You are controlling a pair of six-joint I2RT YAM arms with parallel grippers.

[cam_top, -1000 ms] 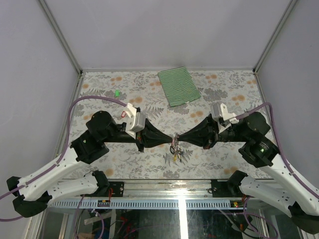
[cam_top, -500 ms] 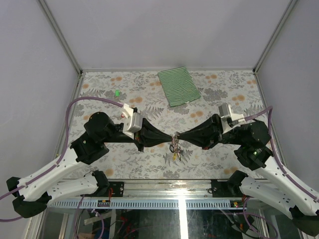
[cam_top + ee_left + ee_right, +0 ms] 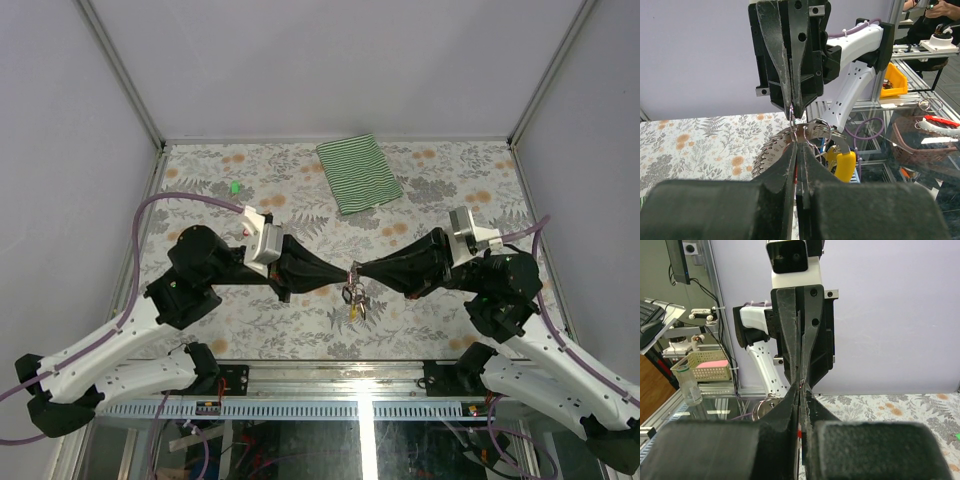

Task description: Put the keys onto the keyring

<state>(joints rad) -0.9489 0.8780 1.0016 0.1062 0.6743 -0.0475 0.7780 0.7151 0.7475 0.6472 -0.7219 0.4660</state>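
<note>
The left gripper, a black two-finger pincer, is clenched tight, and the matching right gripper facing it is clenched too. Their tips meet nose to nose over the middle of the table, and both seem to pinch the thin silvery-grey wire keyring between them. Just beneath the tips hang the small silvery metal keys, fanned in a loose bunch, one carrying a yellow oblong plastic tag. The bunch seems to dangle above the floral-patterned table. The ring is probably light, stiff, springy and slick, so it could twist or slip between the fingers. A bare stretch of wire away from the bunch looks like the safest hold. The keys likely swing freely and are best taken by the flat head or the tag. Bare tabletop lies on both sides. The table's near edge is close to the bunch, while a green-and-white striped folded cloth and a tiny green object lie well apart toward the far side.
</note>
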